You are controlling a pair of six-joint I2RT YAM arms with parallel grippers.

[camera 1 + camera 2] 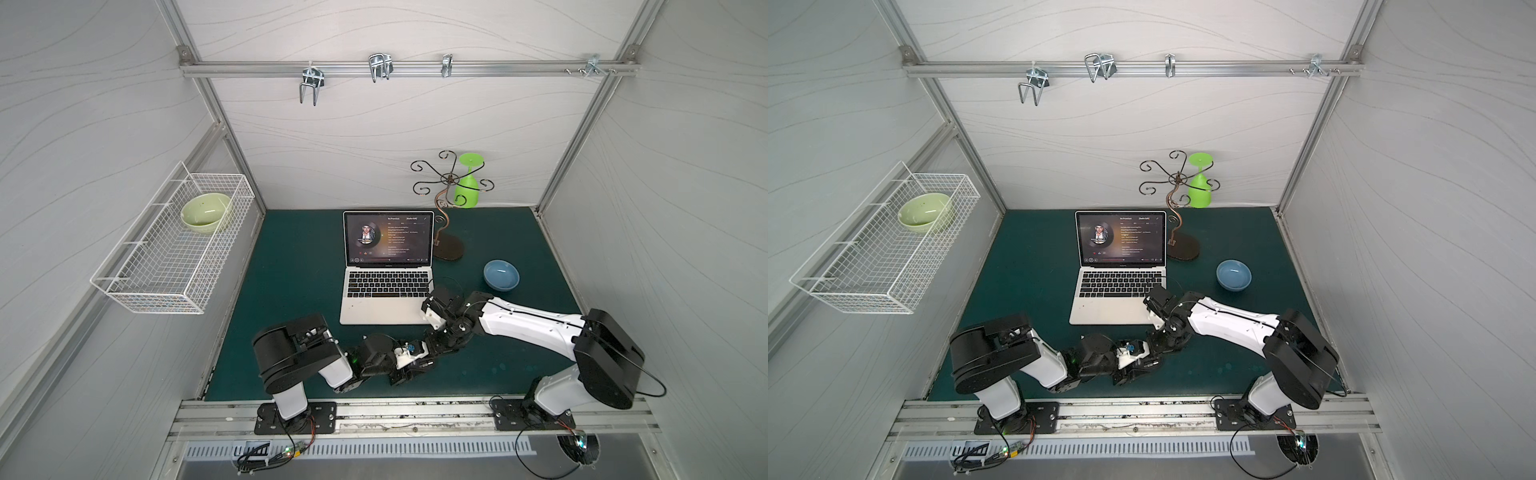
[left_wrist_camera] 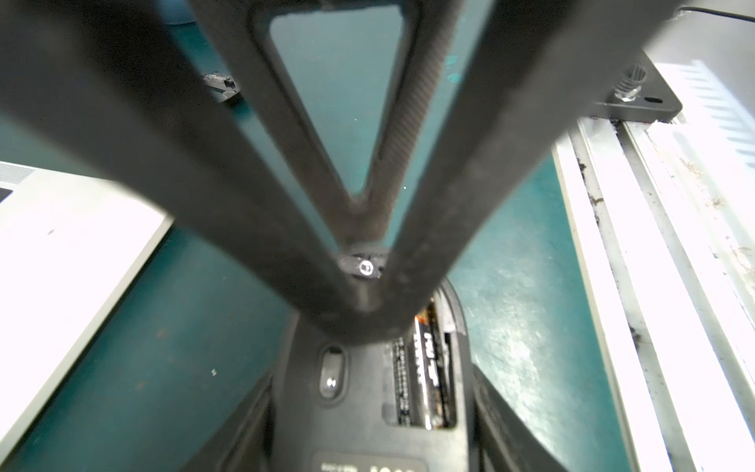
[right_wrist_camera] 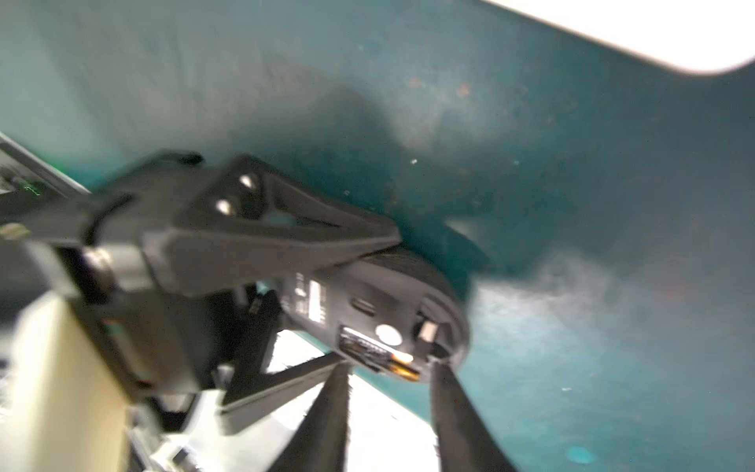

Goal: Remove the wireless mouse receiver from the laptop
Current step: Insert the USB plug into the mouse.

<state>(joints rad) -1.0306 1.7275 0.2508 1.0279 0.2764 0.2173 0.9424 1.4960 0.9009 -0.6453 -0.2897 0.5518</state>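
While the left gripper [image 2: 376, 367] clamps the black mouse [image 3: 367, 302] underside-up near the front of the green mat [image 1: 282, 291], the right gripper [image 3: 392, 367] hangs at the mouse's end, its fingers a narrow gap apart and gripping nothing. The wireless mouse receiver [image 3: 427, 331] sits in a recess of the mouse's underside beside the battery [image 3: 380, 355], just past those fingertips and clear of the laptop [image 1: 374, 309]. Farther back stand a blue bowl [image 1: 501, 279] and a wire stand [image 1: 448, 249] bearing a green glass [image 1: 467, 187].

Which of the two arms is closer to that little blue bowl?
The right arm. Its white forearm passes just in front of the blue bowl, not touching. The left arm lies farther away, in front of the laptop.
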